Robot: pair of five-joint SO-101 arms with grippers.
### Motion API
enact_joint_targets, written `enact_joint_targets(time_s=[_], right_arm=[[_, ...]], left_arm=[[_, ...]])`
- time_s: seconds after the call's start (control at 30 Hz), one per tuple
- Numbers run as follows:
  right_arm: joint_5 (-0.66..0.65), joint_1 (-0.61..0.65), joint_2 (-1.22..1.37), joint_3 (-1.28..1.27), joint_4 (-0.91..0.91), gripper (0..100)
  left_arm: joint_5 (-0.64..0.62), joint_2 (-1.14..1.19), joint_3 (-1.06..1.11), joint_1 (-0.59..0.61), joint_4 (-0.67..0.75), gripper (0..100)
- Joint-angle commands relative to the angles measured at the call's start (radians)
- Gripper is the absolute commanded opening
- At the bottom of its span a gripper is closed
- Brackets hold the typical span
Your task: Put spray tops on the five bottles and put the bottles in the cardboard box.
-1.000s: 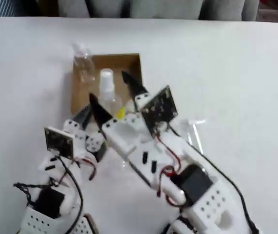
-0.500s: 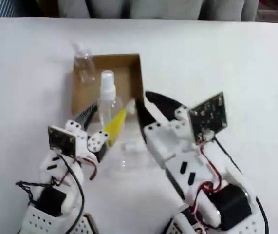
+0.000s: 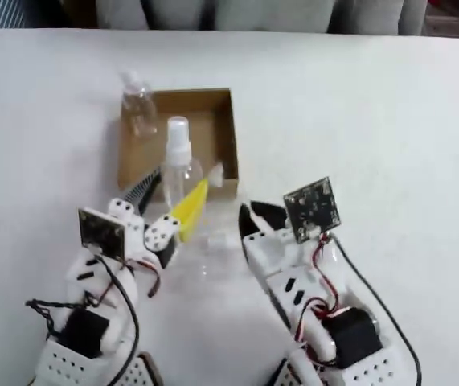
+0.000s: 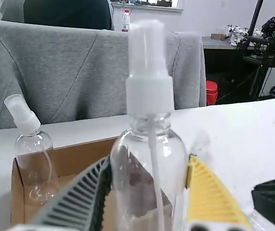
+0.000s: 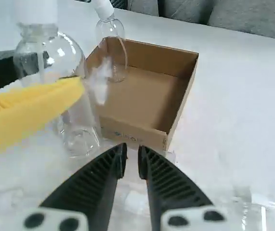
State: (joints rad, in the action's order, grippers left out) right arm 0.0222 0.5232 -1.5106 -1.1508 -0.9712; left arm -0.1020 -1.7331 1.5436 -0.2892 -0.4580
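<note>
A clear bottle [image 3: 177, 165] with a white spray top stands upright at the near edge of the cardboard box [image 3: 217, 133]. My left gripper [image 3: 177, 189] is shut on it, a grey finger on one side and a yellow finger [image 4: 209, 192] on the other. The same bottle [image 4: 149, 159] rises between them in the left wrist view. A second capped bottle [image 3: 137, 104] stands in the box's far left corner. My right gripper [image 3: 249, 217] sits right of the box's near corner, its black fingers [image 5: 151, 168] shut on nothing.
An uncapped clear bottle [image 3: 213, 244] lies on the table between the two arms. A small whitish piece [image 3: 215, 170] leans at the box's near right corner. More clear plastic [image 5: 253, 204] lies beside the right arm. Open white table stretches to the right.
The right gripper, open around the held bottle's top a second ago, has pulled back to the right and towards the near edge and has shut. The left gripper kept hold of the bottle.
</note>
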Motion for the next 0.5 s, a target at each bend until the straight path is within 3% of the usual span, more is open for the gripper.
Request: enact_joint_targets(time_s=[0.0,0.23,0.47], right_arm=[[0.04,0.09,-0.071,-0.051,0.042,1.5],[0.101,0.246,-0.242,-0.153,0.087,1.5],[0.107,0.372,-0.291,-0.39,0.407,1.5]], left_arm=[[0.005,-0.008,-0.114,-0.001,0.044,2],[0.003,0.143,-0.226,0.013,0.118,2],[0.003,0.466,-0.419,0.01,0.137,2]])
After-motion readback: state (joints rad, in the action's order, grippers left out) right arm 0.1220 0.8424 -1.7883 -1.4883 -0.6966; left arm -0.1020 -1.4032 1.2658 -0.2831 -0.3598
